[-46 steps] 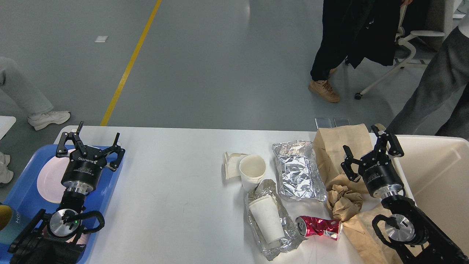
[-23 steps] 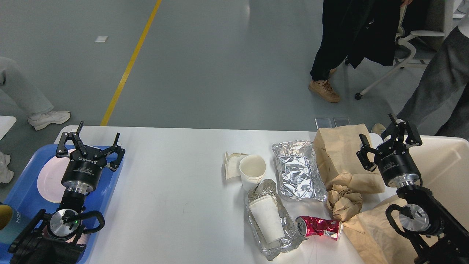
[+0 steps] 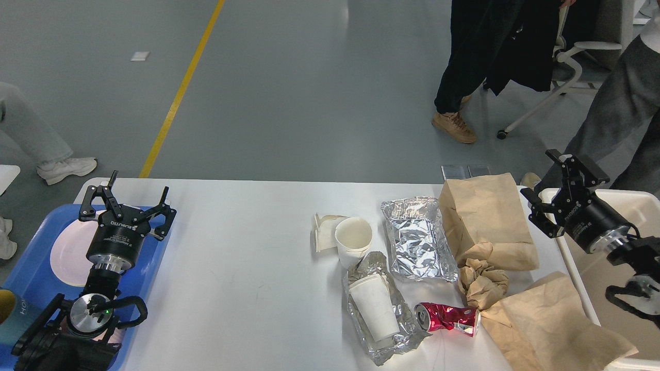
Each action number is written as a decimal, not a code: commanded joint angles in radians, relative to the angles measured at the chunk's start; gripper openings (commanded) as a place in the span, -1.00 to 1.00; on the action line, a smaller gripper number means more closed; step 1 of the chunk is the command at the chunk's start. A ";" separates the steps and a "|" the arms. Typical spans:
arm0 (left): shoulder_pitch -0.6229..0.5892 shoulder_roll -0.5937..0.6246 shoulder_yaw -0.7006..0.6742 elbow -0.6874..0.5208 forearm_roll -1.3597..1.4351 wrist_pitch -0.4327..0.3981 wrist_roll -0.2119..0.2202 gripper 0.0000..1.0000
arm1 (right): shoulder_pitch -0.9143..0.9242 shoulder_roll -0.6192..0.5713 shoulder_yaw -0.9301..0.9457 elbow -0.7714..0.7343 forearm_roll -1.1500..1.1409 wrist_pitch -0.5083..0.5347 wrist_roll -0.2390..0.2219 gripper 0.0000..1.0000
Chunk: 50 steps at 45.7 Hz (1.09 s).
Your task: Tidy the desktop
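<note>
right gripper (image 3: 563,193): hanging spread, empty, over cream bin (image 3: 631,216)
risk: swinging inward, it could be snagging paper bag (image 3: 487,219) beside it, scattering litter on desktop (image 3: 247,257)

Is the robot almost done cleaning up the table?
Not nearly. Both grippers, left and right, are open and hold nothing. Cups, foil, a crushed can and paper bags still litter the table. Whether the bin holds anything can't be seen.
</note>
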 commanded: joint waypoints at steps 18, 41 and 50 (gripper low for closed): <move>0.000 0.000 0.000 0.000 0.000 -0.002 0.000 0.93 | 1.026 0.011 -1.553 -0.027 0.015 0.064 -0.002 1.00; 0.001 0.000 0.000 0.000 0.000 0.000 0.000 0.93 | 1.755 0.337 -2.155 0.454 0.102 0.448 -0.359 1.00; 0.000 0.000 0.000 0.000 0.000 0.000 0.000 0.93 | 2.112 0.332 -2.161 0.700 0.234 0.468 -0.525 1.00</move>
